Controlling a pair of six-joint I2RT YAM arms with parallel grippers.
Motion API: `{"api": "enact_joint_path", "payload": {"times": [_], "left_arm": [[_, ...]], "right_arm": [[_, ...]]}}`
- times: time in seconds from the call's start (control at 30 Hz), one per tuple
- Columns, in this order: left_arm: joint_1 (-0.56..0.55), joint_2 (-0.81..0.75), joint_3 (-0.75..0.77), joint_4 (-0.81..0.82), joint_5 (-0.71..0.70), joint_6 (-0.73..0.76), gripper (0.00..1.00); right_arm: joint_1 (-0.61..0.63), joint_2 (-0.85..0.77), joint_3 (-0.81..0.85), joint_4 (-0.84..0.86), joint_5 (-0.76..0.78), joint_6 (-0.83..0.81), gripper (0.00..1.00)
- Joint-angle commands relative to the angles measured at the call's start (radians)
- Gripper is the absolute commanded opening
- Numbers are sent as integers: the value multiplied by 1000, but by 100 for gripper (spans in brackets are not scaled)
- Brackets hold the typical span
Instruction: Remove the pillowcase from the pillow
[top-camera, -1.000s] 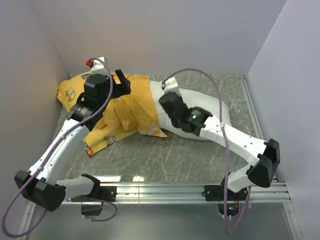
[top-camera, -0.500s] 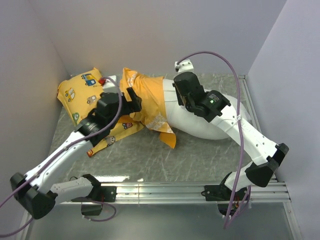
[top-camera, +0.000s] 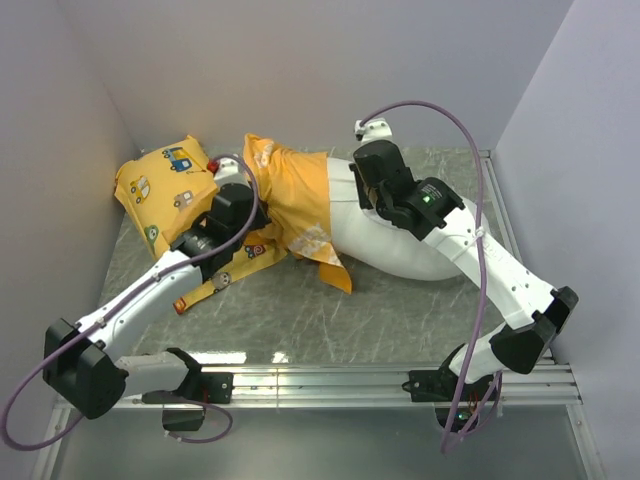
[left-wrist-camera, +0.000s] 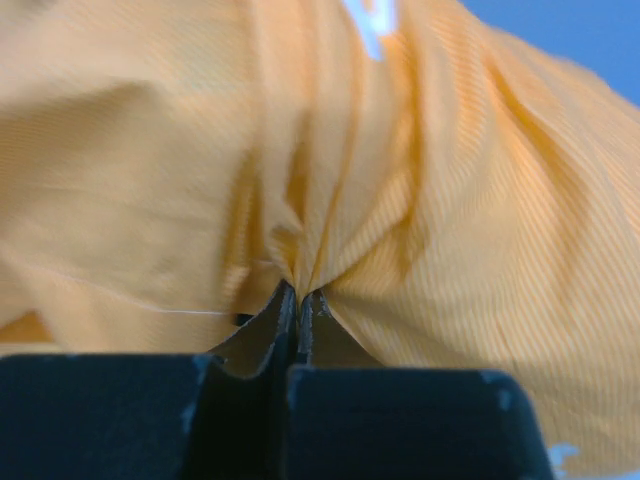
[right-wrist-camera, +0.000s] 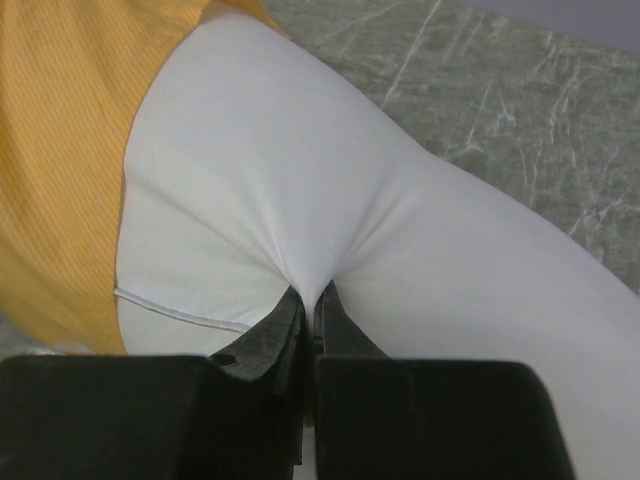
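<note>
Overhead view of two white robot arms reaching over a grey marbled desk (top-camera: 400, 320). A plump white pillow (top-camera: 400, 245) lies across the far half of the desk, from the middle toward the right. An orange pillowcase (top-camera: 295, 195) covers only its left end, bunched and wrinkled, with a loose corner trailing onto the desk in front. The rest of the pillow is bare. At the far left, against the wall, lies the empty end of the pillowcase, yellow and (top-camera: 160, 180) printed with little vehicles.

The left arm stretches from the near left corner to the bunched cloth. Its wrist camera shows the left gripper (left-wrist-camera: 297, 300) pressed together, pinching a fold of the orange pillowcase, with creases fanning out from the pinch.

The right arm reaches in from the near right corner and bends down over the pillow near the edge of the pillowcase. Its wrist camera shows the right gripper (right-wrist-camera: 310, 297) pressed together, pinching a tuck of the pillow's white fabric. The orange cloth sits to the left of the pinch and bare desk beyond.
</note>
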Motion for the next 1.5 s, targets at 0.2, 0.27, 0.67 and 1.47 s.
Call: {"api": "enact_joint_path", "payload": {"times": [0.2, 0.27, 0.67, 1.47], "left_arm": [[425, 5, 289, -66, -85, 135, 0], [499, 0, 356, -91, -42, 142, 0], [326, -142, 357, -154, 62, 220, 1], [552, 128, 90, 32, 263, -6, 0]], "right_arm": [[-227, -199, -6, 93, -50, 46, 0], [-278, -227, -41, 93, -79, 66, 0], [-332, -101, -213, 199, -152, 82, 0], [-438, -346, 117, 160, -299, 168, 0]]}}
